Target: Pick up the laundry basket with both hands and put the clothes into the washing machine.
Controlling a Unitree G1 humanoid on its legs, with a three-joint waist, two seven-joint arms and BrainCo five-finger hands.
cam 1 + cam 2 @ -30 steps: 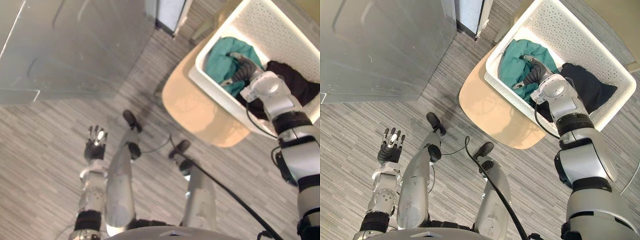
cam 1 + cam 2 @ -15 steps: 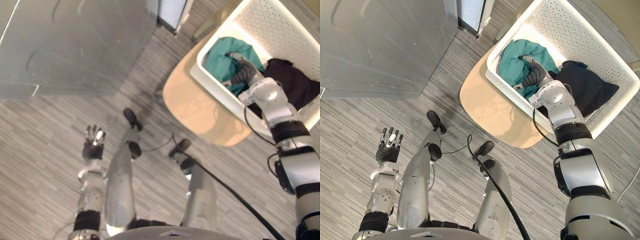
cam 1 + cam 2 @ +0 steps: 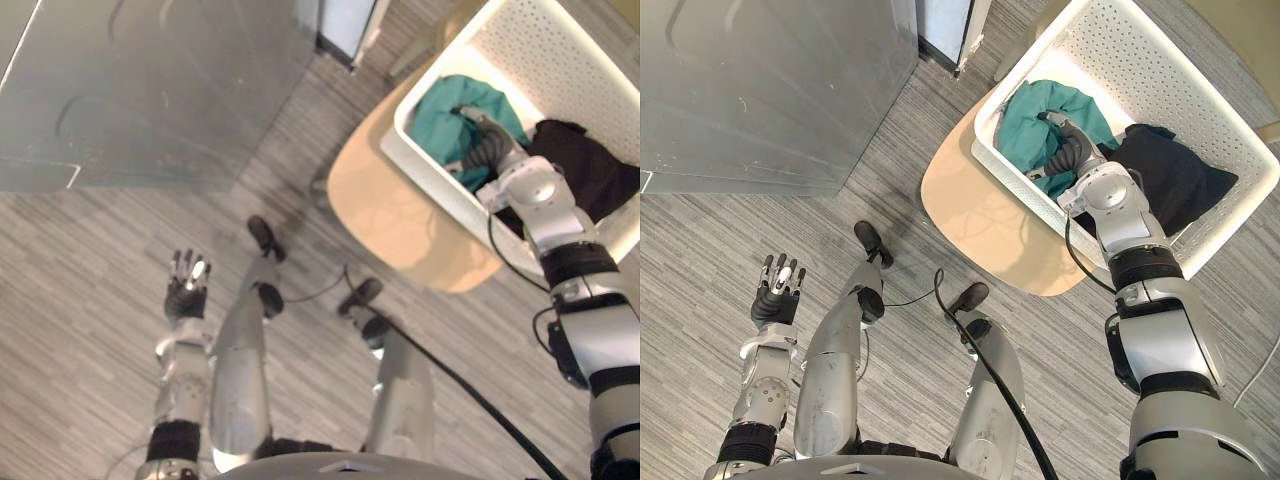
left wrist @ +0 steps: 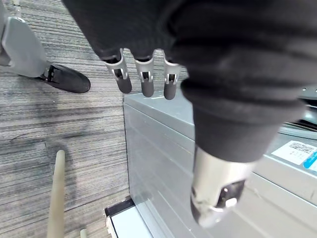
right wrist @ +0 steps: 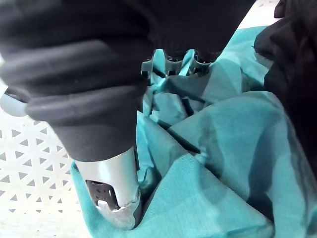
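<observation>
A white perforated laundry basket [image 3: 1120, 60] stands on a round light-wood table [image 3: 980, 210] at the upper right. A teal cloth [image 3: 1030, 110] and a black cloth [image 3: 1175, 175] lie inside it. My right hand [image 3: 1070, 150] reaches into the basket over its near wall. In the right wrist view its fingers dig into the folds of the teal cloth [image 5: 223, 163] and the thumb [image 5: 111, 178] presses into the cloth beside them. My left hand [image 3: 188, 285] hangs open at the lower left over the floor, holding nothing. The grey washing machine [image 3: 150, 90] fills the upper left.
A grey striped floor runs between the washing machine and the table. A narrow pale panel [image 3: 940, 25] stands at the top between them. The left wrist view looks past straight fingers [image 4: 146, 82] at the machine's grey side [image 4: 163, 163].
The whole view has shifted slightly. My right hand has stayed on the teal cloth in the basket, and my left hand has held its place.
</observation>
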